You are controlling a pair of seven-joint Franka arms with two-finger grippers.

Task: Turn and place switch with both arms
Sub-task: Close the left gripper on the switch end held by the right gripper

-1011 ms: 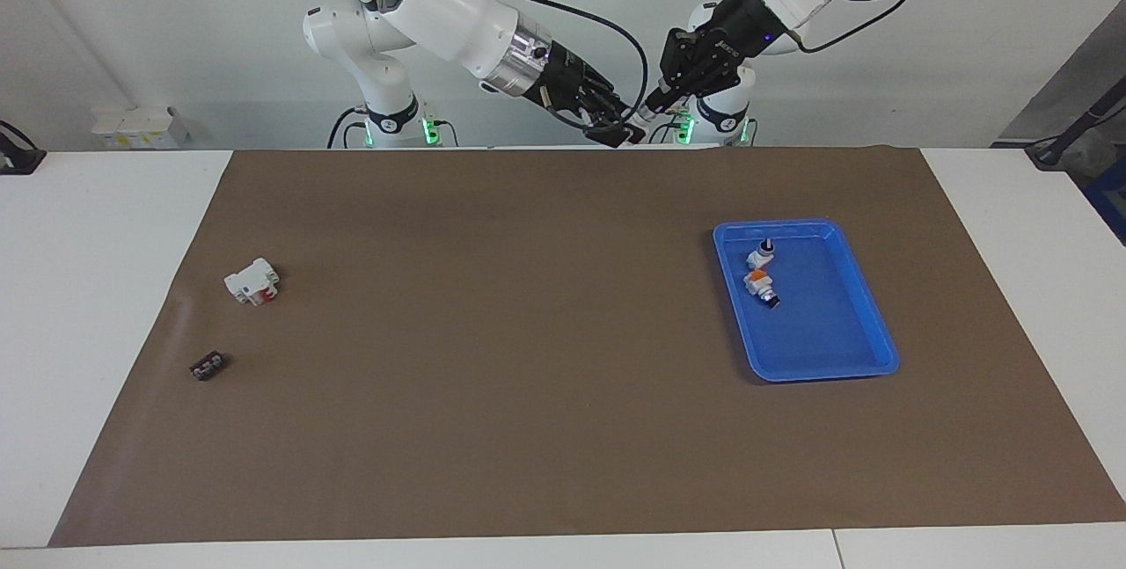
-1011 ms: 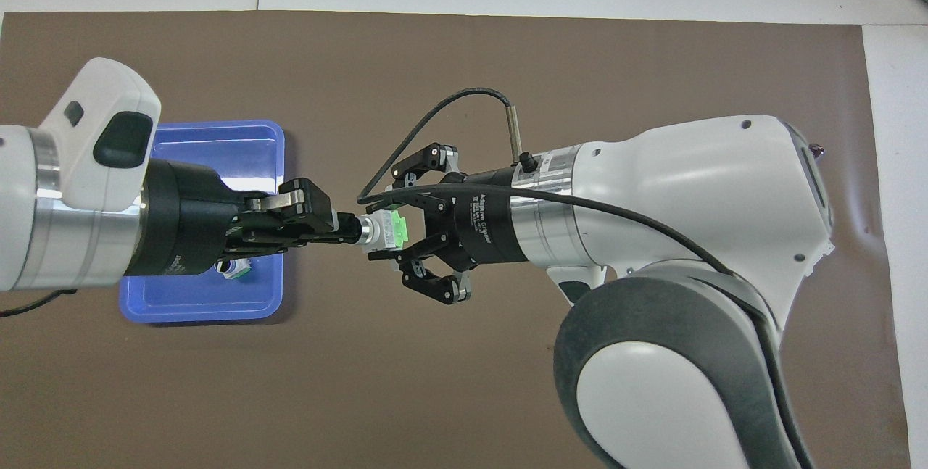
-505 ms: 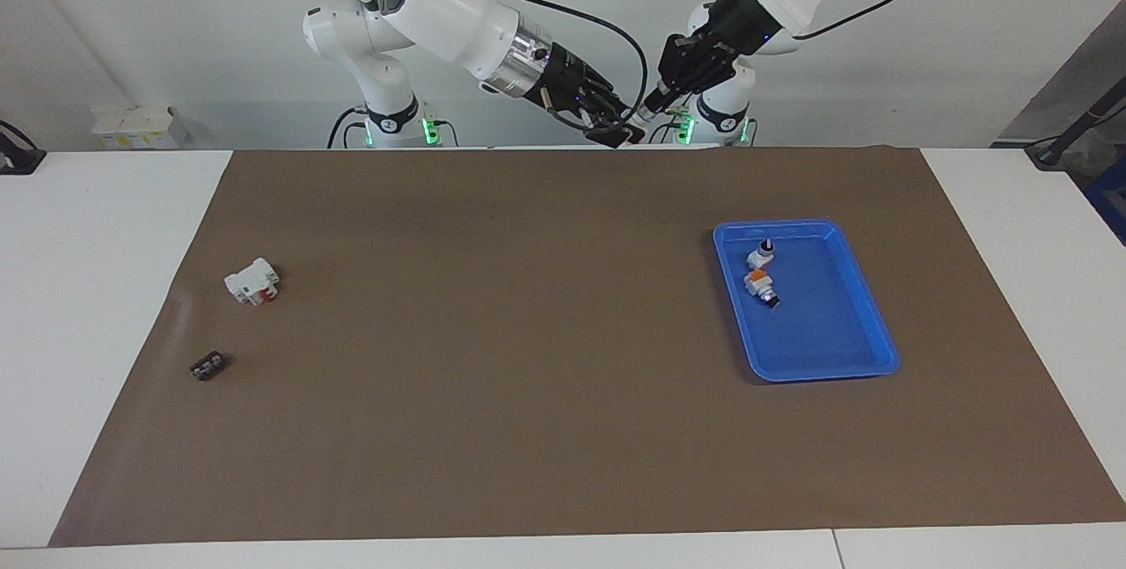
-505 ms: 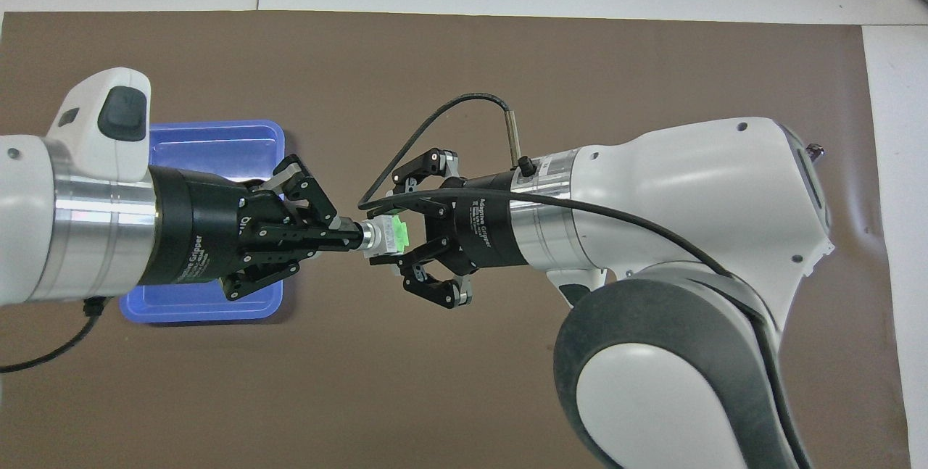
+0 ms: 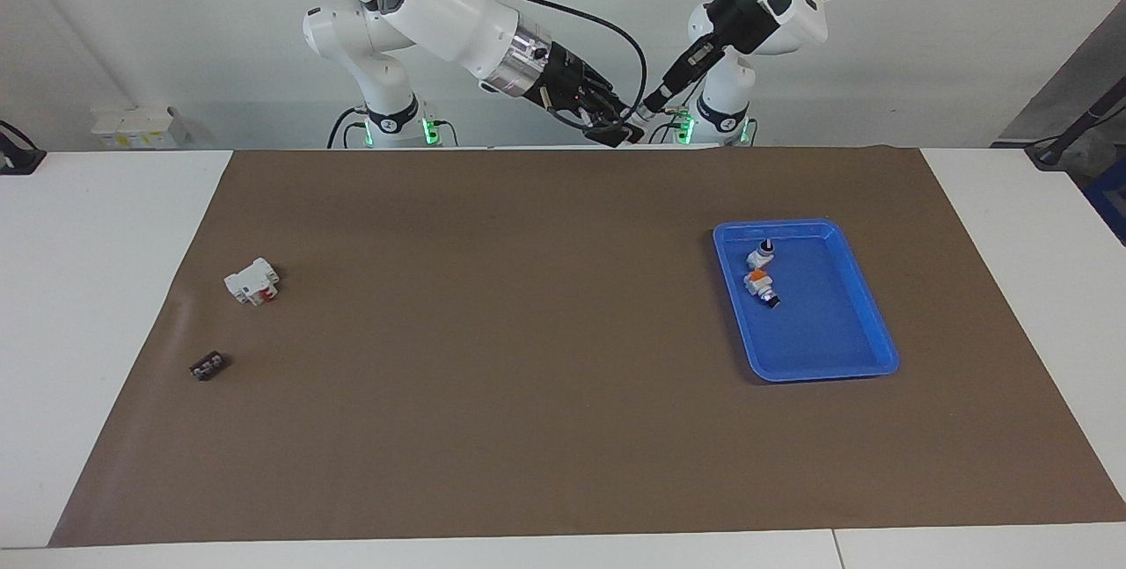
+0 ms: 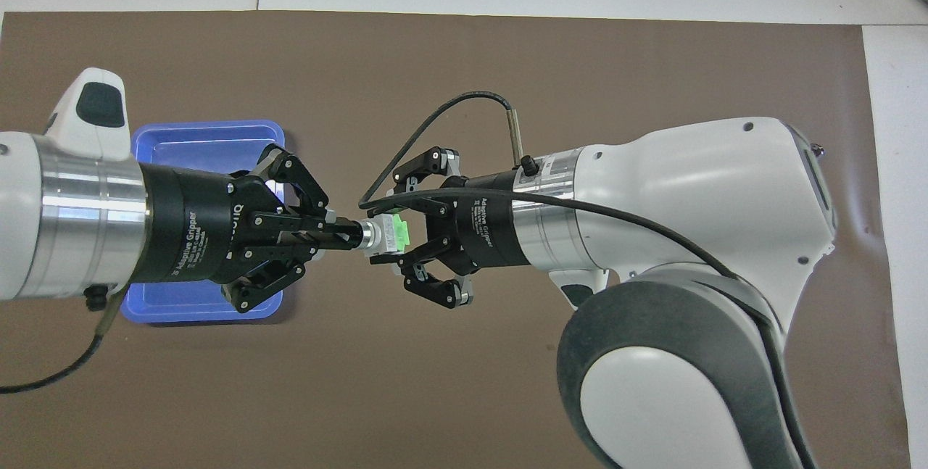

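Observation:
The switch (image 6: 386, 235) is held in the air between both grippers, its green block (image 6: 397, 231) toward the right arm. My left gripper (image 6: 346, 233) is shut on its black-tipped stem end. My right gripper (image 6: 395, 235) is closed around its white-grey body and green block. In the facing view the left gripper (image 5: 658, 99), the switch (image 5: 635, 120) and the right gripper (image 5: 619, 131) meet high over the brown mat's edge nearest the robots.
A blue tray (image 5: 827, 331) toward the left arm's end holds an orange-marked switch (image 5: 756, 280) and another small switch (image 5: 764, 252); the left wrist partly covers the tray (image 6: 210, 146) from above. A white block with red (image 5: 252, 280) and a small black part (image 5: 207, 366) lie toward the right arm's end.
My left wrist has rotated about its axis while staying on the stem. The right gripper and the switch have stayed almost in place.

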